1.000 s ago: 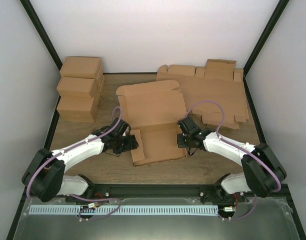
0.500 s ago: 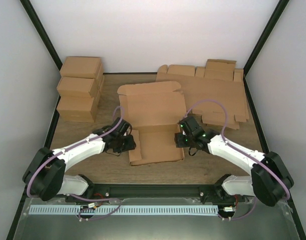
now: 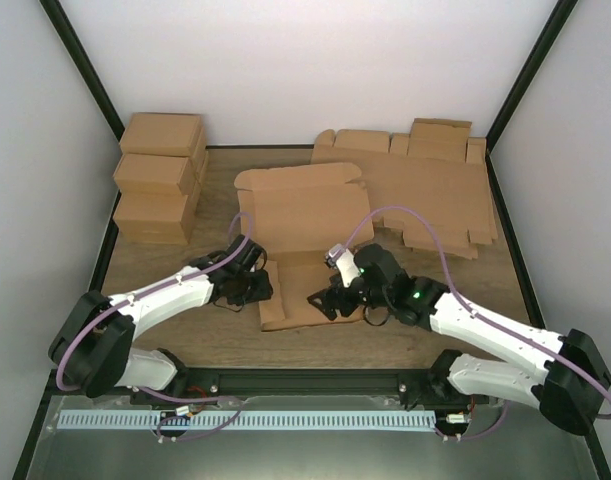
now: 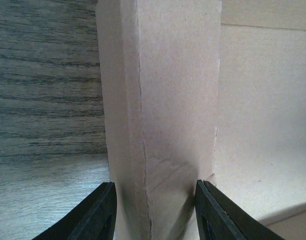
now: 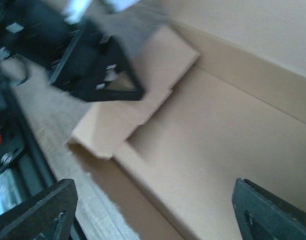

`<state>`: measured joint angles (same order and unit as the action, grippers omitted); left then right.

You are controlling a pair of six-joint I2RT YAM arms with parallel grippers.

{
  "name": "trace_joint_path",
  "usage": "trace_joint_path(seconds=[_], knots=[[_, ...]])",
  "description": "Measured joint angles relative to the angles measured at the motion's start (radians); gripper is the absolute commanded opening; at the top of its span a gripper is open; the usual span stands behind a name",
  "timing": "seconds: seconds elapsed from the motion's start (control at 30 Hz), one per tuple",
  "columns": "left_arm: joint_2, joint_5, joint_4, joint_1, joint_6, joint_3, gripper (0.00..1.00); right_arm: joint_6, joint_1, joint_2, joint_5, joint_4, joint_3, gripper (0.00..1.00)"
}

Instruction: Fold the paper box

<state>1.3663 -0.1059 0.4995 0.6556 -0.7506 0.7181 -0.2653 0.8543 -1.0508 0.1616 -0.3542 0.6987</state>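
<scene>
Lying in the middle of the table (image 3: 285,345), the paper box (image 3: 305,215) has its lid panel flat toward the far side, with bare wood along its near edge. The right arm has swung left from the box's right edge over the near panel, the right fingers (image 5: 42,210) spread wide above the cardboard. The left fingers (image 4: 97,215) are still closing around the upright left side flap.

High rear camera looks down; wrist cameras hug the paper box (image 3: 305,215).
</scene>
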Motion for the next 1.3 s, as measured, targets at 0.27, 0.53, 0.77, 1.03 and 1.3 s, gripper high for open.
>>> trace_joint_path(seconds=[0.27,0.53,0.77,1.03,1.3], knots=[[0.0,0.0,0.0,0.0,0.011,0.0,0.45,0.135,0.104,-0.053,0.184,0.266,-0.163,0.95],[0.0,0.0,0.0,0.0,0.028,0.0,0.45,0.357,0.225,-0.257,0.135,0.294,-0.119,0.92],[0.0,0.0,0.0,0.0,0.03,0.0,0.46,0.486,0.28,-0.402,-0.011,0.288,-0.026,0.89],[0.0,-0.003,0.0,0.0,0.031,0.0,0.46,0.486,0.273,-0.451,-0.058,0.296,-0.023,0.64],[0.0,-0.003,-0.002,0.0,0.053,0.0,0.46,0.427,0.207,-0.506,0.014,0.267,0.019,0.58]])
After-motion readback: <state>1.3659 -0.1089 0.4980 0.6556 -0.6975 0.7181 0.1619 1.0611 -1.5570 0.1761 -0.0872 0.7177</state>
